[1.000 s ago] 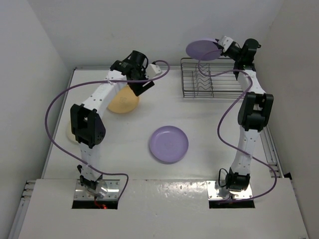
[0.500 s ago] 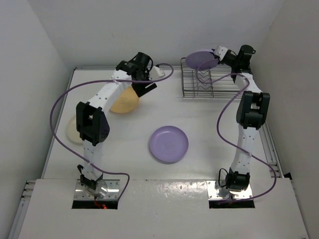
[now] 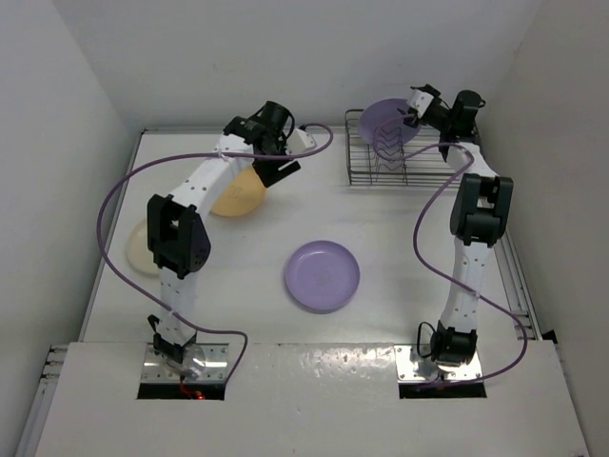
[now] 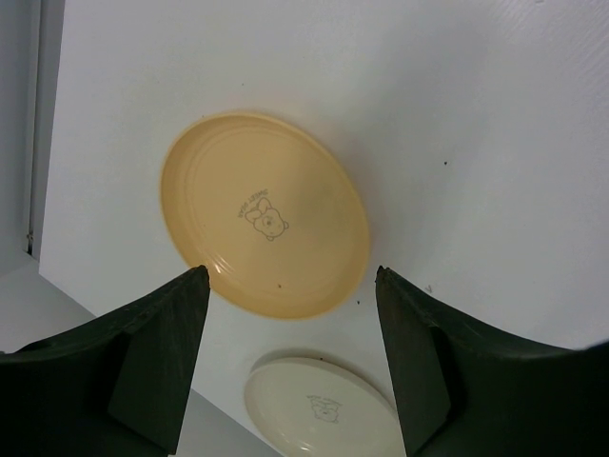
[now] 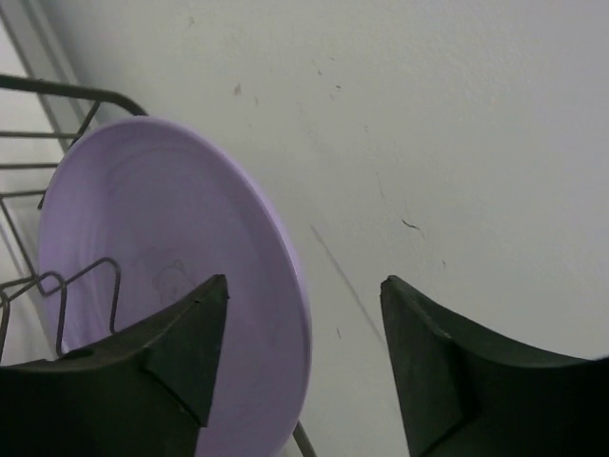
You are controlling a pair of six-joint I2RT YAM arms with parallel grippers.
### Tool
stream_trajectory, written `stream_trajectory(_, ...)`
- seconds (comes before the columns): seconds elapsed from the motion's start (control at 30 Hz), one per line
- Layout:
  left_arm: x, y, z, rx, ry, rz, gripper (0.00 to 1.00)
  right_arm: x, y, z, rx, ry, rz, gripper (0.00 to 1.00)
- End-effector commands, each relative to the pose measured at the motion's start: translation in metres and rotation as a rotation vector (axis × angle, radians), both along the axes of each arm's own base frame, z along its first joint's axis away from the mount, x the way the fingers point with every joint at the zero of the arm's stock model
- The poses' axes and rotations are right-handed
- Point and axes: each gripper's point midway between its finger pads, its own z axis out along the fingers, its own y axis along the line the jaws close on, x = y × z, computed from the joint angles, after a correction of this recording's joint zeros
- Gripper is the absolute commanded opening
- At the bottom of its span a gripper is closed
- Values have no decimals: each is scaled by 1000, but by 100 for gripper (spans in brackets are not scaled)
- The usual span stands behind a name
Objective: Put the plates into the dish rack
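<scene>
Lavender plate (image 5: pixel 162 257) propped tilted in dish rack (image 3: pixel 362 181), back-left corner. Right end effector (image 5: pixel 303 284) spread at its rim, gripping nothing. Left end effector (image 4: pixel 290 274) spread, empty, above orange-yellow plate (image 4: pixel 262 214) flat on desk (image 3: pixel 381 228). Likely light, stiff, slick plastic; pinch raised rim.

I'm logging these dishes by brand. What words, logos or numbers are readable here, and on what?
Orange-yellow plate: small central print, a bear-like face with tiny lettering above it; too small to read.
Cream-white plate: similar small central print; unreadable.
Lavender plate in the dish rack: only a faint central mark; unreadable.
No other text shows.
</scene>
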Motion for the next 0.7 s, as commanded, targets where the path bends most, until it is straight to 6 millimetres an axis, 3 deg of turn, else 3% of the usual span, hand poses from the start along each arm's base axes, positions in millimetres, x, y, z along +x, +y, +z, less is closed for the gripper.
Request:
stream_trajectory(0.0, 0, -7, 17, -34, -33, -2, 75, -4, -7, 65, 72, -110, -51, 67)
stream_trajectory(0.07, -1, -7, 22, -44, -42, 6, 75, -13, -6, 97, 191, -108, -85, 70)
stream_trajectory(0.1, -3, -6, 23, -44, -42, 6, 75, -20, -2, 80, 261, -48, -92, 72)
stream_trajectory(0.13, -2, -5, 29, -72, -54, 25, 75, -36, 6, 132, 294, -151, -98, 74)
stream_trajectory(0.17, 0, 0, 29, -87, -49, 44, 76, -44, 10, 144, 386, -149, -112, 80)
stream_trajectory(0.2, -2, 4, 30, -103, -45, 62, 76, -53, 14, 124, 464, -62, -128, 81)
stream_trajectory(0.23, 2, 17, 29, -128, -38, 118, 76, -82, 29, 150, 489, -78, -94, 81)
stream_trajectory(0.27, 3, 22, 33, -152, -39, 140, 78, -95, 47, 149, 555, 10, -48, 81)
stream_trajectory(0.3, 1, 31, 32, -158, -33, 171, 78, -110, 65, 125, 621, 159, -15, 82)
stream_trajectory(0.33, 1, 38, 28, -169, -19, 199, 78, -128, 75, 117, 646, 266, -19, 82)
stream_trajectory(0.37, 1, 55, 34, -199, -26, 253, 78, -149, 102, 103, 654, 406, 5, 84)
stream_trajectory(0.4, -2, 63, 29, -207, -7, 281, 78, -165, 116, 108, 631, 426, 17, 84)
stream_trajectory(0.43, -1, 79, 29, -230, -9, 335, 78, -188, 134, 73, 618, 612, -16, 84)
stream_trajectory(0.47, -2, 84, 28, -254, -2, 348, 78, -198, 145, 48, 606, 678, -64, 84)
stream_trajectory(0.5, -3, 89, 27, -268, -2, 366, 78, -211, 153, 48, 596, 696, -71, 82)
stream_trajectory(0.53, -6, 97, 27, -279, -17, 387, 78, -227, 157, 21, 574, 809, -121, 82)
stream_trajectory(0.57, -7, 105, 27, -296, -22, 413, 78, -252, 174, 2, 536, 858, -138, 82)
stream_trajectory(0.6, -9, 106, 25, -299, -27, 412, 78, -256, 173, -10, 495, 862, -180, 83)
stream_trajectory(0.63, -14, 110, 17, -299, -10, 421, 78, -280, 168, -47, 425, 984, -263, 85)
stream_trajectory(0.67, -15, 110, 24, -315, -37, 424, 78, -299, 184, -61, 323, 1002, -231, 87)
